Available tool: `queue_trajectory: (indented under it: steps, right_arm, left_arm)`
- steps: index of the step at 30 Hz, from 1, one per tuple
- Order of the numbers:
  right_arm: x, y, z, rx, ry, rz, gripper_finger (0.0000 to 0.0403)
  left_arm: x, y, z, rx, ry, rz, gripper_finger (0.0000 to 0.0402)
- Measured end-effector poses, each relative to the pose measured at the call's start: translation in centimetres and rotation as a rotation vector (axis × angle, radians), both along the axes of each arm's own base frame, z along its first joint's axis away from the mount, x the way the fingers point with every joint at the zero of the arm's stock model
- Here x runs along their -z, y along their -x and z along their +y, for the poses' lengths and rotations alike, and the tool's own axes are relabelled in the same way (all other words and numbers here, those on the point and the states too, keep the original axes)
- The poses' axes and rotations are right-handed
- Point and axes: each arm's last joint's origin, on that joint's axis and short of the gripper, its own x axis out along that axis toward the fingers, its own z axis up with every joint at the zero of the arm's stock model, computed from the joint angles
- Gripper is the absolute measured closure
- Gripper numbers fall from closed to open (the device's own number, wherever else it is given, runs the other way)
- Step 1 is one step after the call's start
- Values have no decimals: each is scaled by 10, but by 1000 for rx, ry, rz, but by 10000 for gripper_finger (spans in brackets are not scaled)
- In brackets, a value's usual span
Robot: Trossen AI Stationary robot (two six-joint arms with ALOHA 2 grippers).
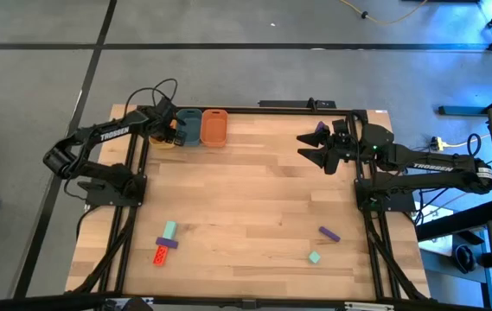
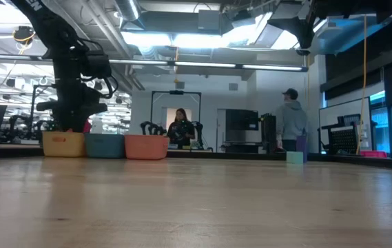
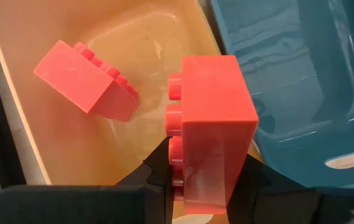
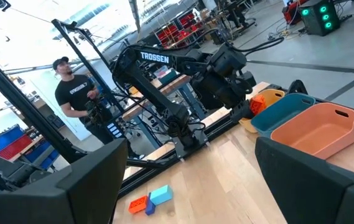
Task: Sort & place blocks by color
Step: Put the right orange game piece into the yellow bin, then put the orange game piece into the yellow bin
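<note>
left gripper clamps an orange-red studded block over the yellow tub at far left | second orange-red block lies tilted inside | right gripper spread wide, empty, far right

Both arms are matte black with jointed links and white TROSSEN lettering along the forearm. Black cables loop behind the left gripper; a green light glows behind the right gripper.

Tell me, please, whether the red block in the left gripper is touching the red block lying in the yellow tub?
Apart. The left wrist view shows bare yellow tub floor between the held red block and the loose red block.
</note>
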Motion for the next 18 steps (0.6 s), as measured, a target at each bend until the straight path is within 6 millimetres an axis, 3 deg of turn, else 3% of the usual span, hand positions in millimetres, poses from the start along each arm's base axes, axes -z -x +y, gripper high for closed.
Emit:
queue_trajectory:
  steps: [18]
  right_arm:
    - [0, 0, 0, -1, 4, 1, 48]
  left_arm:
    - [0, 1, 0, -10, -12, 20, 253]
